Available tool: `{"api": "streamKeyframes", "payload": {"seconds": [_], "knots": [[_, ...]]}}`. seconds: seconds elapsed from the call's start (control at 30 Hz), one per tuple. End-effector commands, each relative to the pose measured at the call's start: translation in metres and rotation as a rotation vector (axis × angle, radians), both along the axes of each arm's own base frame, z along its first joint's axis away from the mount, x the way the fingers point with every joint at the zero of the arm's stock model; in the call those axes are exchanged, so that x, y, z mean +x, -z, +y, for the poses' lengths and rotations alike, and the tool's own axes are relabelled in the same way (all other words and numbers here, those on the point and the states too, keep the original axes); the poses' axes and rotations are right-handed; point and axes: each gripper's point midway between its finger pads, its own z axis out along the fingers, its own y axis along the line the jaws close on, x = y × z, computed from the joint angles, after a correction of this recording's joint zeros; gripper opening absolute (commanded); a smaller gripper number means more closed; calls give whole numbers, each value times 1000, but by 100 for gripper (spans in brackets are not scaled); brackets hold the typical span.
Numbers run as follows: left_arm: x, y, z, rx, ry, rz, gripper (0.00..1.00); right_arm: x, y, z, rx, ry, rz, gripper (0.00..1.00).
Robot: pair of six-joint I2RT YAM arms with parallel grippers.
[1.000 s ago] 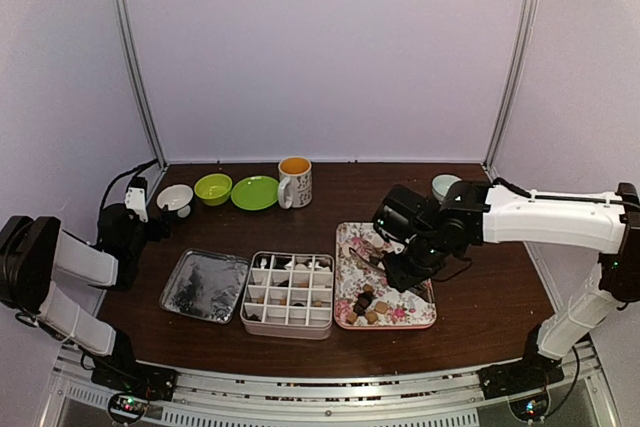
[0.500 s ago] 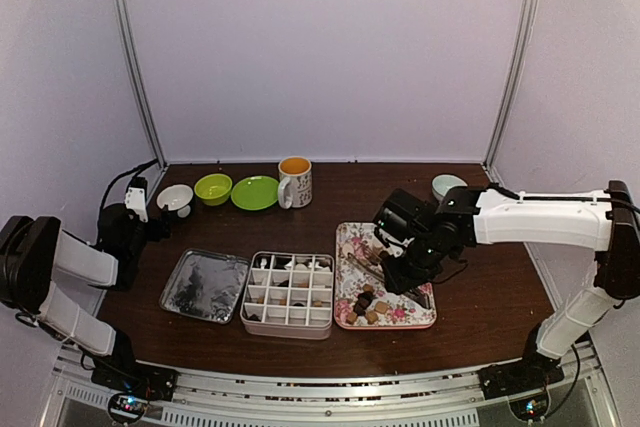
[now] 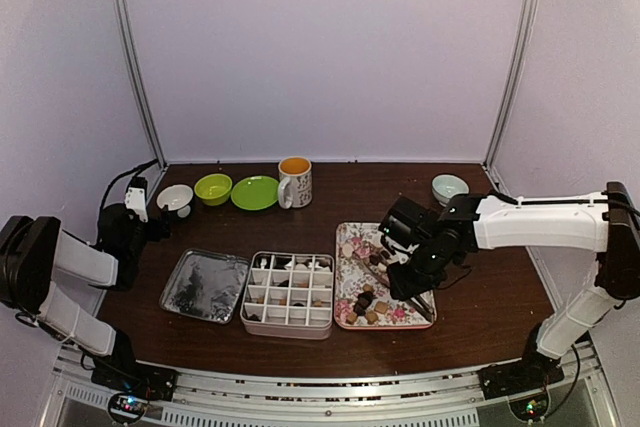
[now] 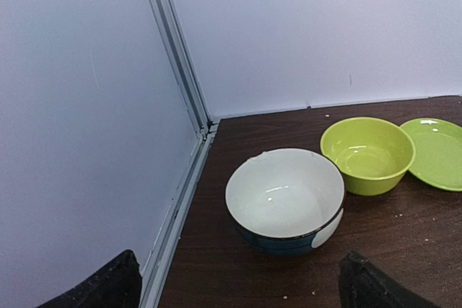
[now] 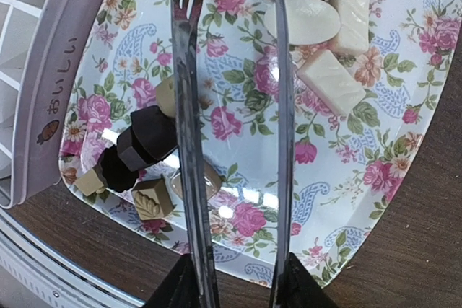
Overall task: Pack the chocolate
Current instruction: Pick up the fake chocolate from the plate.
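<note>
A: What is changed over the last second?
B: The right gripper is lowered, with only a slight shift toward the near edge of the tray. The chocolate on the tray is left where it was.

A: How are the fingers set?
B: The right ones are closed partway on the tongs, pressed against the two blades from outside. The blades are held apart, low over the tray, and no piece is caught between them. The left gripper is spread fully, far left of the tray, and nothing is held in it.

A: What is meant for the task?
B: A fresh approach is judged to be lined up. Nothing is being carried, so the next pick is not yet made.

A: Where is the chocolate found?
B: Dark and tan pieces are bunched at the tray's near left corner; white and dark ones are scattered toward its far end. Some pieces are already seen in the box just left of the tray, though how many cells are filled cannot be told.

A: And the other containers?
B: A metal lid is laid further left; nothing is made out in it. A mug, orange inside, is stood behind the tray's left corner. The white bowl, green bowl and plate, far left of the tray, are seen bare. A pale bowl is set behind its right corner, its contents hidden.
</note>
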Motion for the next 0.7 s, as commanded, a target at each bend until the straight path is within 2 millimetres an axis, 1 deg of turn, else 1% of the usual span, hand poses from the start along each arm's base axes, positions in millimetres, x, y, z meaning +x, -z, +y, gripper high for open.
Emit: {"api": "streamKeyframes", "payload": {"seconds": [0.0,0.23,0.4,0.57,0.67], "knots": [[6,-21,3,-5,-9,-74,98,-2,-6,6,70,6,10,38],[6,-21,3,-5,-10,-74,98,-8,-3,18,113,-30,54,38],[6,-21,3,-5,-8,-74,98,-9,-1,17,96,-31,64,35],[6,-21,3,-5,-9,-74,98,-2,4,11,59,-13,52,35],[6,-21,3,-5,-10,-74,98,0,7,12,49,-15,58,35]]}}
